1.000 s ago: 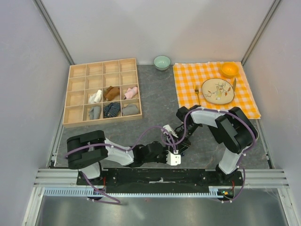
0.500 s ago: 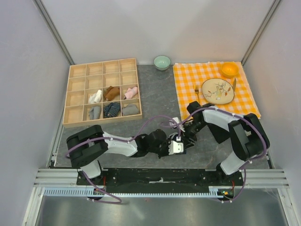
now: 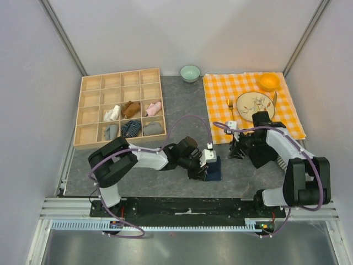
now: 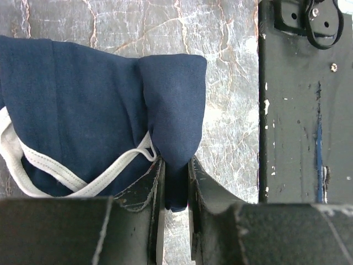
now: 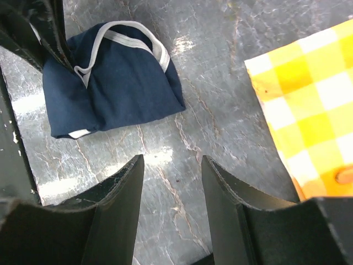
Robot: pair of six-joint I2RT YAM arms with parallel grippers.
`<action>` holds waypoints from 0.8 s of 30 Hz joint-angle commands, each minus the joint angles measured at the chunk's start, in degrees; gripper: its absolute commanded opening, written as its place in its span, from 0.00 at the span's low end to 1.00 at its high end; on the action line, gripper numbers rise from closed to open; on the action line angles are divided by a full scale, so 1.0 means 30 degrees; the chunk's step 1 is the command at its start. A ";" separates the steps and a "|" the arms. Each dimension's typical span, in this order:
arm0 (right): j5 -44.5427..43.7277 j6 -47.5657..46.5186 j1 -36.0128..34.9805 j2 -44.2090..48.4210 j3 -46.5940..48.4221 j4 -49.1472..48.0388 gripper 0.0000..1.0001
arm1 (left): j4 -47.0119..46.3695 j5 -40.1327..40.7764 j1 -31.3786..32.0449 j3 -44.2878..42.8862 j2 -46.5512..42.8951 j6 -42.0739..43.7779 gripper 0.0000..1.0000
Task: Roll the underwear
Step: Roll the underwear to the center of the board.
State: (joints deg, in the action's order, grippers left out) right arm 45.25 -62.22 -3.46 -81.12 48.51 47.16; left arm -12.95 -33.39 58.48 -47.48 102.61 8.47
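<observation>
The underwear [image 3: 214, 169] is a navy bundle with white trim, lying folded on the grey table near the front middle. In the left wrist view the underwear [image 4: 83, 116] fills the left side, and my left gripper [image 4: 175, 168] is shut on a thick fold of its edge. My left gripper [image 3: 207, 163] sits right over the bundle in the top view. My right gripper [image 3: 234, 149] stands open to the right of it, apart from the fabric. In the right wrist view the underwear [image 5: 113, 83] lies beyond my open right gripper [image 5: 172, 165], with only bare table between the fingers.
A wooden divider tray [image 3: 89, 105] at the back left holds several rolled garments. A green bowl [image 3: 190, 72] stands at the back. The yellow checked cloth [image 3: 220, 96] on the right carries a plate [image 3: 255, 106], an orange bowl [image 3: 269, 81] and a fork [image 3: 230, 106].
My right gripper opened, let go of the fabric and drew back to the right. My left gripper closed on the underwear's fold and stayed nearly in place.
</observation>
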 commanded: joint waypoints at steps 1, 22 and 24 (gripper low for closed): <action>0.1730 -0.1552 0.0715 0.2105 -0.0642 -0.0075 0.54 | 0.3728 -0.1819 -0.0741 -0.0606 0.1919 -0.1739 0.17; -0.0425 -0.5517 -0.6398 0.7587 -0.5504 -0.3407 0.79 | 0.7012 -0.4897 -0.3408 -0.5675 0.6929 -0.7246 0.36; -0.1456 -0.4696 -0.7806 0.7005 -0.5653 -0.4405 0.77 | 0.7012 -0.4809 -0.3438 -0.5939 0.7135 -0.7509 0.36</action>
State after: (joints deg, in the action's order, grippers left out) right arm 48.36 -87.50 -20.75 -59.29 33.19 49.30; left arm 3.51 -56.99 48.45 -65.04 119.50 -11.79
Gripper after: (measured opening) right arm 0.788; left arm 0.350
